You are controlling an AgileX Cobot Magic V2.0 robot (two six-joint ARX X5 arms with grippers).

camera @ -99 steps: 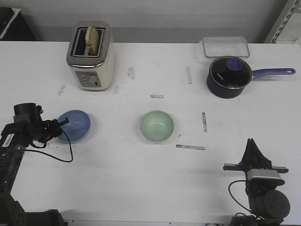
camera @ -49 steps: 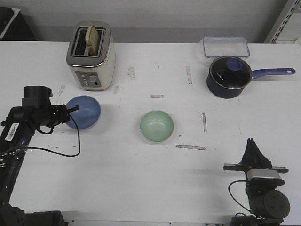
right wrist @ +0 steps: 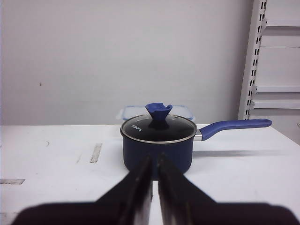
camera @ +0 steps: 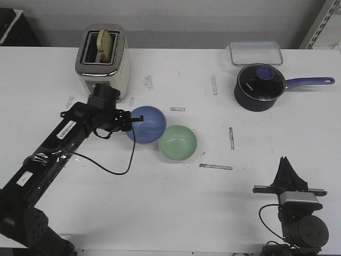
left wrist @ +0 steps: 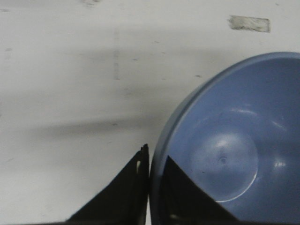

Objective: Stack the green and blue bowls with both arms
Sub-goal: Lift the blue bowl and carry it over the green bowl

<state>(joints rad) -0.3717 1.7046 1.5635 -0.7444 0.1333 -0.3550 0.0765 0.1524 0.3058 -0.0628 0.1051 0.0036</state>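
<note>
1. White table, scuffed, grey tape scraps; pale wall behind.
2. Left gripper clamped on blue bowl rim, bowl beside green bowl, mid-table.
3. Right gripper closed, holding nothing, near edge.

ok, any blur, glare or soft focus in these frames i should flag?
Front view: sharp, even light, soft shadows under the blue bowl and green bowl. Left wrist view: table smeared by motion blur, highlights inside the bowl, left gripper fingers dark and soft. Right wrist view: right gripper out of focus up close, saucepan crisp.
</note>
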